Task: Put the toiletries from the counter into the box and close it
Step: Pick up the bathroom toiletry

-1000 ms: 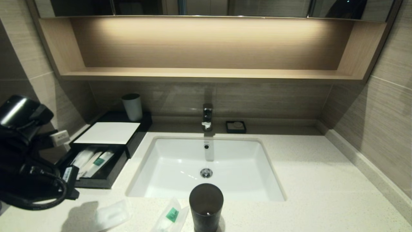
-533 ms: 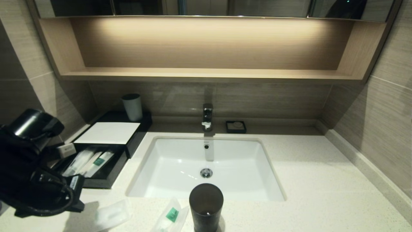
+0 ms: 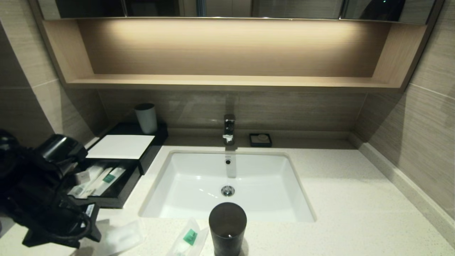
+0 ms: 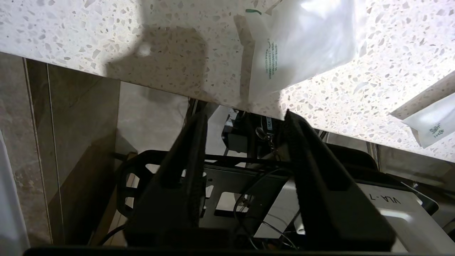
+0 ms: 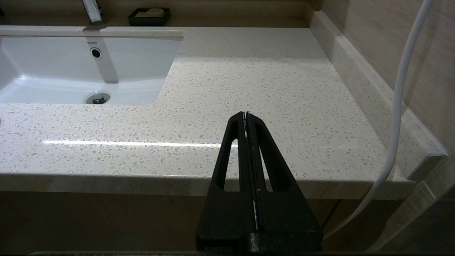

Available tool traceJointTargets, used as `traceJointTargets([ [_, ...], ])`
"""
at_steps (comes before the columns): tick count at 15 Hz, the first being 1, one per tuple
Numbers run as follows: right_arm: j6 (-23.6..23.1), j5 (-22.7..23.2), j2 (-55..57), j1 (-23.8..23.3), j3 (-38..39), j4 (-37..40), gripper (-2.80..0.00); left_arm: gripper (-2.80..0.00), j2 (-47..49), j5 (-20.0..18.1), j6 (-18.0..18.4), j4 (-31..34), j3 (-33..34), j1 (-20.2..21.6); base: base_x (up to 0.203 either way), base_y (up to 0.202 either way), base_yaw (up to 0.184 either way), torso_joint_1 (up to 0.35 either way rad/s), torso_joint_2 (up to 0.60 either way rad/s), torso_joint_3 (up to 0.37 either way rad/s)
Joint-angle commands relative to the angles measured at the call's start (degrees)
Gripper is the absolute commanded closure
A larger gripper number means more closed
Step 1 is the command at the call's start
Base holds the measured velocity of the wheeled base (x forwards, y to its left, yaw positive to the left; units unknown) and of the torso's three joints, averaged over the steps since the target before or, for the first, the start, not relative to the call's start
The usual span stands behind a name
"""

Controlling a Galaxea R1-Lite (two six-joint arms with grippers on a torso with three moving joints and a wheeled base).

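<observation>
- Toiletries lie in two places: three long, thin translucent-white packets (image 3: 101,179) rest side by side in the pull-out front tray of the low black box with the white flat top panel (image 3: 121,146), and two more packets sit on the near edge of the wide off-white speckled stone counter (image 3: 337,199).
- One counter item is a squarish translucent-white plastic packet (image 3: 122,236) near the front left corner; the other, a long packet with a green label (image 3: 188,239), lies just beside the dark cylindrical cup (image 3: 227,227).
- The left gripper (image 4: 243,117) hangs at the counter's front edge, its two black fingers (image 4: 192,142) spread apart and empty — the squarish packet lies just ahead of the tips, not between them.
- The right gripper (image 5: 246,115) is parked low before the counter's right end, fingers pressed together.
- The box tray stands pulled out toward the white rectangular sunken basin's (image 3: 227,185) left side.
</observation>
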Motion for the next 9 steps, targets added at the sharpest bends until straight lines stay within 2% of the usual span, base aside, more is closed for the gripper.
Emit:
traceJointTargets([
  [1, -0.01, 0.01, 0.00, 0.01, 0.07, -0.01, 0.00, -2.80, 1.92, -0.02, -0.19, 0.10, 0.18, -0.02, 0.000, 0.000, 0.000, 0.000, 0.00, 0.000],
  [5, -0.01, 0.01, 0.00, 0.01, 0.09, -0.01, 0.00, -2.80, 4.92, 0.41, -1.96, -2.12, 0.18, -0.02, 0.000, 0.000, 0.000, 0.000, 0.00, 0.000],
  [9, -0.01, 0.01, 0.00, 0.01, 0.09, -0.01, 0.00, -2.80, 6.82, 0.77, -2.22, -3.28, 0.18, -0.02, 0.000, 0.000, 0.000, 0.000, 0.00, 0.000],
])
